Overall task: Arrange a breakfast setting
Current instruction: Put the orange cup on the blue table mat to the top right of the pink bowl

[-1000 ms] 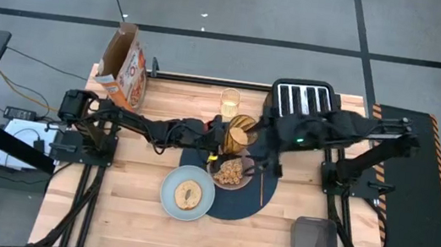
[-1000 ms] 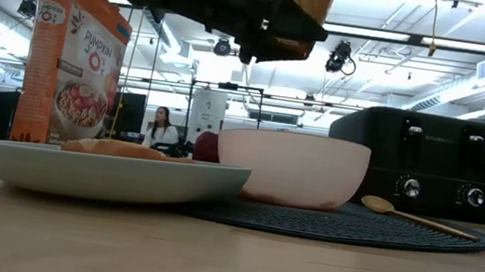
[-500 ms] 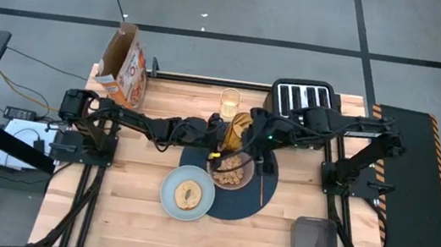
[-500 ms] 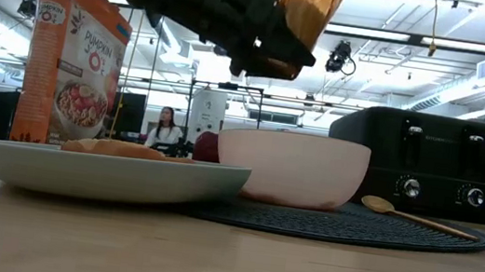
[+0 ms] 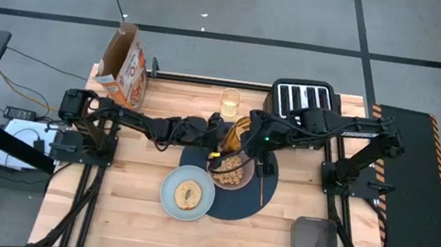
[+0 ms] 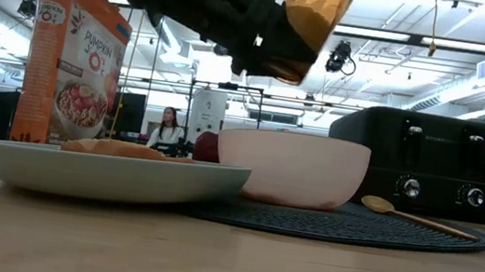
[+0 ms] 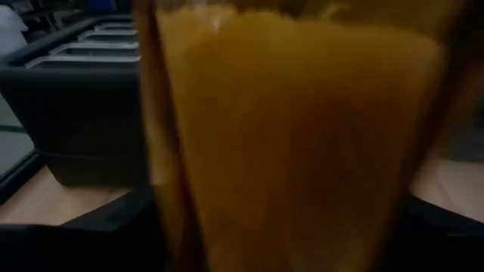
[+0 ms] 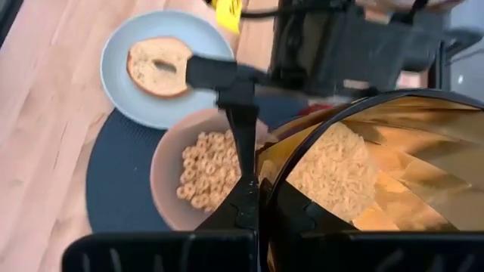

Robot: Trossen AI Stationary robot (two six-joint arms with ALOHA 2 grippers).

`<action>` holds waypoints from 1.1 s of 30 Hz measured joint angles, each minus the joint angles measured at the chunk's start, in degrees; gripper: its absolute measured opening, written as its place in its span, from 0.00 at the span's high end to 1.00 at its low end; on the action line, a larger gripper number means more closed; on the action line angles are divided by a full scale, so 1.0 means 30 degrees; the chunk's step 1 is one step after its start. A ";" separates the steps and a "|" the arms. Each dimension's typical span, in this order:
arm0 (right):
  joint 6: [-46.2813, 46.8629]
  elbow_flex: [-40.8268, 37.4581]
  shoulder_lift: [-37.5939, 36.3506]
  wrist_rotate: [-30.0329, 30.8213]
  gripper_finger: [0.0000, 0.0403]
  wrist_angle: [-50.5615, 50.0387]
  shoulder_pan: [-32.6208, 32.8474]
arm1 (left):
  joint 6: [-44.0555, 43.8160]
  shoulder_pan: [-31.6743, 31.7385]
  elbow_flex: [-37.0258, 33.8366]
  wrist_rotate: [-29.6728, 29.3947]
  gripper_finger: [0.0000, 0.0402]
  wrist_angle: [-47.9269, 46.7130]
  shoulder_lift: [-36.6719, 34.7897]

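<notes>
A faceted amber cup [image 5: 241,130] with pale, rice-like flakes in it hangs tilted over the tan bowl [image 5: 229,172], which holds cereal and stands on the dark-blue placemat [image 5: 260,199]. My left gripper [image 6: 269,41] reaches in from the table's left and is shut on the cup's lower body. My right gripper [image 8: 259,193], coming from the right, is shut on the cup's rim. The round bread [image 5: 187,193] lies on the pale-blue plate [image 5: 172,179]. The gold spoon [image 5: 263,185] lies on the mat. The red apple [image 6: 207,144] shows behind the bowl. My left gripper holds the cup's lower body [image 6: 283,59] between its two fingers, reaching nearly level from the table's left; one finger [image 8: 243,132] lies along the cup's outer wall. The cup is lifted clear above the bowl, tilted. My right gripper pinches the cup's rim [image 8: 266,160] at the side nearest the bowl. It comes slanting down from the right. One finger seems inside and one outside, but I cannot tell.
The black toaster [image 5: 301,98] stands at the far right of the table and the orange cereal box [image 5: 126,64] at the far left. A pale glass [image 5: 230,102] stands behind the arms. A person [image 6: 165,129] stands far off in the room.
My right gripper has sunk and tipped further downward, coming onto the cup's rim. The cup has tipped a little more above the bowl, and my left gripper has stayed where it was.
</notes>
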 joint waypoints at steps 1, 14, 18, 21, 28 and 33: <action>0.0168 -0.0002 -0.0011 -0.0001 0.97 -0.0264 -0.0043 | 0.0017 -0.0020 0.0000 0.0022 0.15 -0.0234 -0.0041; 0.2526 -0.0379 -0.0006 0.1096 0.97 -0.3335 -0.2273 | -0.1135 -0.0306 0.0000 0.0092 0.13 -1.1358 -0.5177; 0.3467 -0.1312 0.0197 0.1153 0.97 -0.2914 -0.3958 | -0.2295 -0.1471 -0.0007 -0.0689 0.12 -1.4880 -0.7003; 0.3591 -0.1841 0.0525 0.1133 0.97 -0.2211 -0.4801 | -0.2985 -0.2685 -0.0007 -0.1610 0.12 -1.6618 -0.8103; 0.4555 -0.1984 0.1909 -0.0356 0.97 -0.1611 -0.5331 | -0.4857 -0.5528 -0.0022 -0.3861 0.12 -1.8988 -0.9641; 0.6623 -0.2497 0.2166 -0.0471 0.97 -0.1374 -0.5609 | -0.6658 -0.7779 -0.0029 -0.7679 0.12 -2.1156 -1.0612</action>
